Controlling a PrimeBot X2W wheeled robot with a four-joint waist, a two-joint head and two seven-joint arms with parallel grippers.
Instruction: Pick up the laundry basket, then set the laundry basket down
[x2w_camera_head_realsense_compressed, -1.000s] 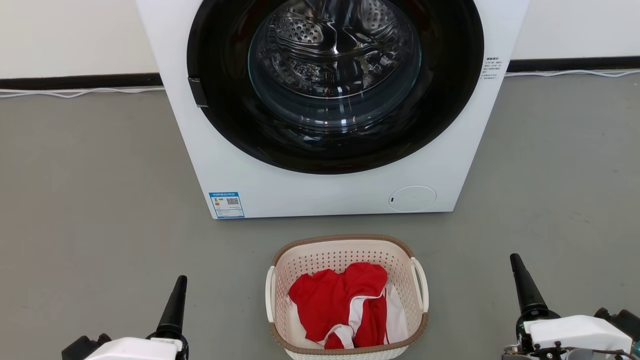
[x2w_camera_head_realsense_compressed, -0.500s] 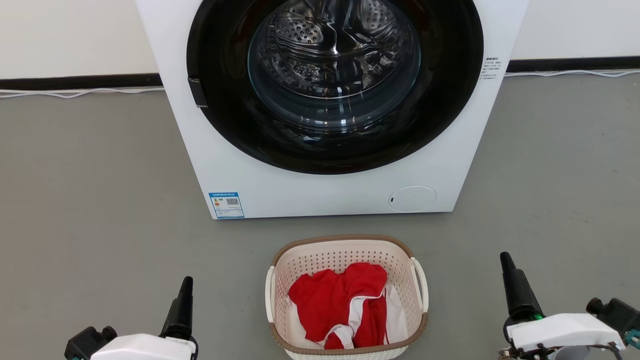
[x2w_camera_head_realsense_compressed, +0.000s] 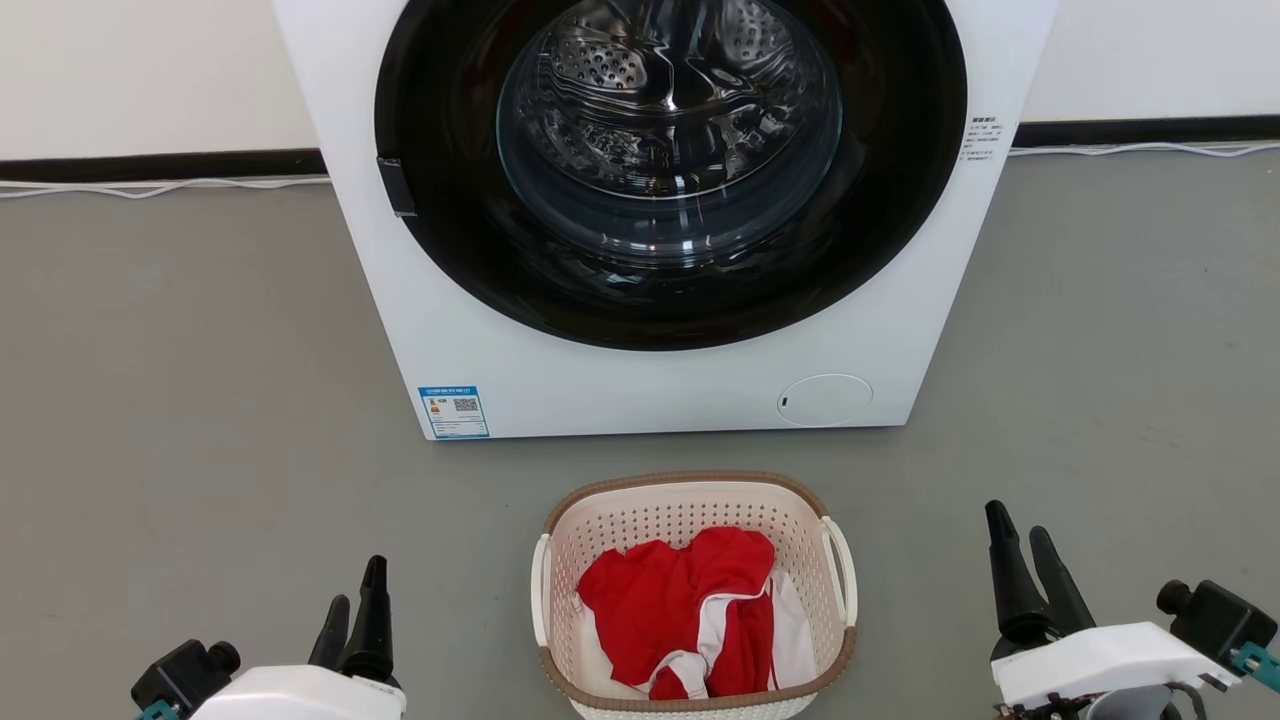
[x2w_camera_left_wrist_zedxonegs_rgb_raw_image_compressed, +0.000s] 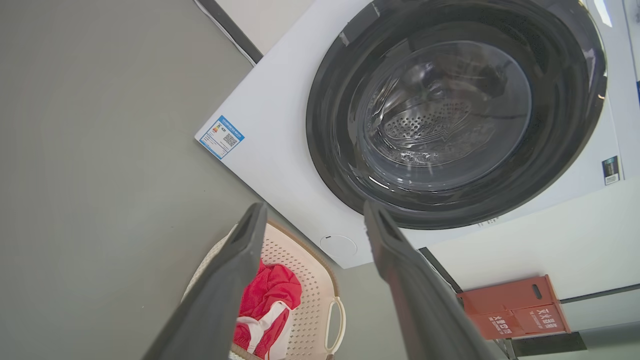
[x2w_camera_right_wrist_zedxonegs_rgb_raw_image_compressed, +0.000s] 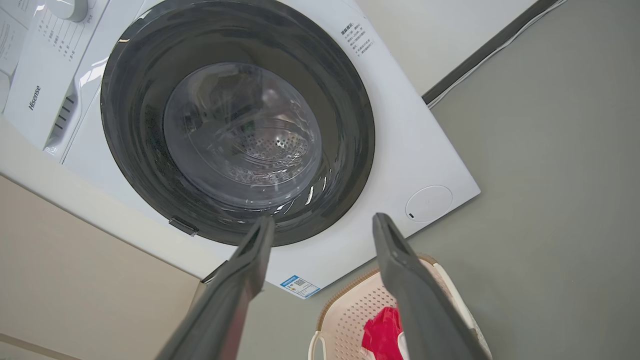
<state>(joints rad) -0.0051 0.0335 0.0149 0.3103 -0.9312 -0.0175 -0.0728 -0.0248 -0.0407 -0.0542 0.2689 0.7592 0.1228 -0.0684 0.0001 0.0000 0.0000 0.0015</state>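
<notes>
The laundry basket (x2w_camera_head_realsense_compressed: 690, 480) is cream-white and perforated, with a brown rim and white loop handles. It stands on the grey floor in front of the washing machine and holds a red and white garment (x2w_camera_head_realsense_compressed: 680, 610). My left gripper (x2w_camera_head_realsense_compressed: 358, 585) is open and hangs apart from the basket, to its left. My right gripper (x2w_camera_head_realsense_compressed: 1015, 520) is also open, well off to the basket's right. The left wrist view has the basket (x2w_camera_left_wrist_zedxonegs_rgb_raw_image_compressed: 305, 260) below and between the spread fingers of the left gripper (x2w_camera_left_wrist_zedxonegs_rgb_raw_image_compressed: 315, 207). In the right wrist view the basket (x2w_camera_right_wrist_zedxonegs_rgb_raw_image_compressed: 350, 310) lies partly behind one finger of the right gripper (x2w_camera_right_wrist_zedxonegs_rgb_raw_image_compressed: 324, 219).
A white front-loading washing machine (x2w_camera_head_realsense_compressed: 640, 380) with a dark round door stands just behind the basket. White cables (x2w_camera_head_realsense_compressed: 150, 185) run along the wall's base. A red box (x2w_camera_left_wrist_zedxonegs_rgb_raw_image_compressed: 515, 307) sits by the wall beside the machine. Grey floor lies on both sides of the basket.
Both wrists have rolled, so each gripper shows two spread fingers where one showed before. The right gripper has shifted slightly left. The basket has not moved.
</notes>
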